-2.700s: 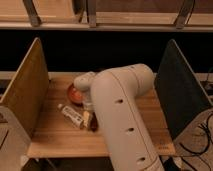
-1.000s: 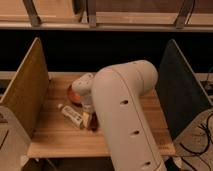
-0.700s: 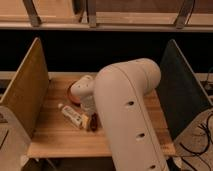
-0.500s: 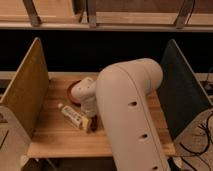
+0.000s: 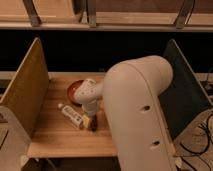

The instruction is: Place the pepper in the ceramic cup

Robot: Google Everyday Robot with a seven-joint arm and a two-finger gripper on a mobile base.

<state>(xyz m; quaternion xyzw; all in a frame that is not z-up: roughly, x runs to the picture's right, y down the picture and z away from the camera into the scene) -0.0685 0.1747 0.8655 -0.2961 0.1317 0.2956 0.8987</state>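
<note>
Gripper (image 5: 90, 118): one, at the end of a white wrist, lowered over the front left part of the table; spread wide, nothing seen held between the tips; just beside the pepper and the near end of the tube.
Pepper (image 5: 93, 125): one, small and dark red, lying on the wood near the front edge, right under the gripper and just right of the tube's near end; touching the tips or not, cannot tell.
Ceramic cup: not made out on the wood that shows; much of the tabletop covered by the arm.
Bowl (image 5: 74, 91): one, round and orange-brown, at the back left of the table, its right side hidden behind the wrist.
Tube (image 5: 71, 113): one, white with a printed label, lying slantwise in front of the bowl, from back left to front right.
Arm (image 5: 140, 115): one, bulky and white, rising from the lower right foreground and bending left over the table; blocking the middle and right of the tabletop.
Table (image 5: 55, 136): one, of pale wooden planks.
Side panels: two, upright; a tan board on the left (image 5: 27, 89), a dark panel on the right (image 5: 182, 85).
Cables (image 5: 202, 134): loose on the floor at the right, count unclear.
Rail (image 5: 100, 24): one, light, running across the back above a dark gap.
</note>
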